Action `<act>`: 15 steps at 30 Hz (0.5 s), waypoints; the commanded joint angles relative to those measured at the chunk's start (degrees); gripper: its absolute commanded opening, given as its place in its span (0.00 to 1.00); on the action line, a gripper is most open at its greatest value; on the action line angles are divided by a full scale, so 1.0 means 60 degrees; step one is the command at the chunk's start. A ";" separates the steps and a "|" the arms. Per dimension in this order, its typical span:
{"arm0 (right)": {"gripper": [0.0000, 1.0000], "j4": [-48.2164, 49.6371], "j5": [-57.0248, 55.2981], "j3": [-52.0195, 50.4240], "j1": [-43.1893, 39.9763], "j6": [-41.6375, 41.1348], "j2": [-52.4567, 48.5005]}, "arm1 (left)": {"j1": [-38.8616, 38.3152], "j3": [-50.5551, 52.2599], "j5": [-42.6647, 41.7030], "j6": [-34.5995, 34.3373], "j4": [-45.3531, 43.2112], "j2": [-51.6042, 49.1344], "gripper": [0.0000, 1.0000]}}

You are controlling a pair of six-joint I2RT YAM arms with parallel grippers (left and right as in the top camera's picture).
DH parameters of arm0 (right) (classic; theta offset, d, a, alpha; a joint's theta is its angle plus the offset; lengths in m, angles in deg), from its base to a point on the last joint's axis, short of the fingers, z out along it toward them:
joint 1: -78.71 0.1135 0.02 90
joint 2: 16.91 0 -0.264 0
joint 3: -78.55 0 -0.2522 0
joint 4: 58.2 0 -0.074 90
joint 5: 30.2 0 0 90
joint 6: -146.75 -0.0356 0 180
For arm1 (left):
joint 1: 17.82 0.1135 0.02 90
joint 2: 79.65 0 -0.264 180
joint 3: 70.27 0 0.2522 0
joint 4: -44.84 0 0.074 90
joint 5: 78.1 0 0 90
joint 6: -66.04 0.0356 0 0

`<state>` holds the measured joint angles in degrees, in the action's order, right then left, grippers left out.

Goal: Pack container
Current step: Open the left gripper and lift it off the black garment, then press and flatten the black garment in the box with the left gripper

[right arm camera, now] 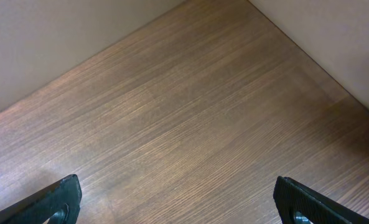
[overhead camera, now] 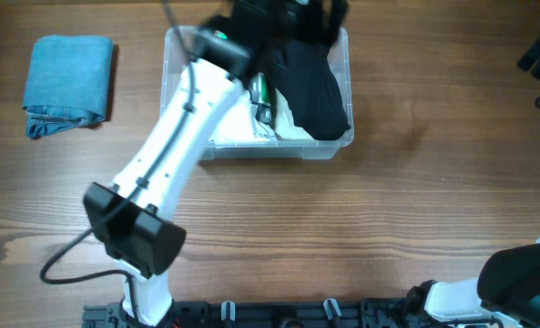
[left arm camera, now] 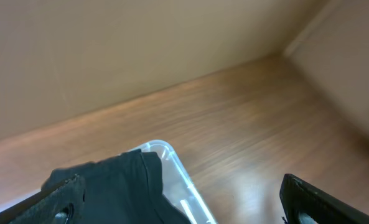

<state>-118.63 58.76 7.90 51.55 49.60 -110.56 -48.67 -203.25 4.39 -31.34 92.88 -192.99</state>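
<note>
The worktop (overhead camera: 388, 228) offers free room right of and in front of the container (overhead camera: 175, 68), which sits at its far middle. A black garment (overhead camera: 317, 91) lies inside along the container's right wall over white cloth (overhead camera: 251, 129). It should be pressed flat below the rim before the folded blue denim (overhead camera: 69, 77), well apart at left, is fetched. The left gripper (left arm camera: 183, 202) hangs over the bin, jaws spread wide and empty, and should come straight down to miss the rim. The right gripper (right arm camera: 178, 202), jaws likewise apart, hovers over bare wood.

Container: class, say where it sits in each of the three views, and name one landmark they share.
Overhead: container at top centre.
Left wrist: its clear corner at the bottom edge, left of centre.
Right wrist: not in view.
Shared landmark: the black cloth in it shows in overhead and left wrist; the table shows in all three.
</note>
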 commanded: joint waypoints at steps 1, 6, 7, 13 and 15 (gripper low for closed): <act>1.00 0.0022 0.0149 -0.0076 0.0015 0.0168 -0.0109 | -0.1078 -0.0131 0.2951 0.3260 0.0047 -0.0284 1.00; 1.00 0.0018 0.0149 -0.0076 0.0015 0.0168 -0.0109 | -0.1457 -0.0131 0.4109 0.4025 0.0477 -0.1009 0.99; 1.00 0.0018 0.0149 -0.0076 0.0015 0.0171 -0.0109 | -0.1453 -0.0131 0.4207 0.4025 0.0543 -0.1144 0.98; 1.00 0.0018 0.0149 -0.0076 0.0015 0.0168 -0.0109 | -0.1421 -0.0131 0.5654 0.4160 0.1290 -0.2025 0.99; 1.00 0.0022 0.0149 -0.0076 0.0015 0.0168 -0.0109 | -0.1359 -0.0131 0.6149 0.3894 0.1756 -0.2160 1.00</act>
<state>-118.61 58.76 7.90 51.55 49.60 -110.56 -57.48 -203.40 33.79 -7.71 100.90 -204.90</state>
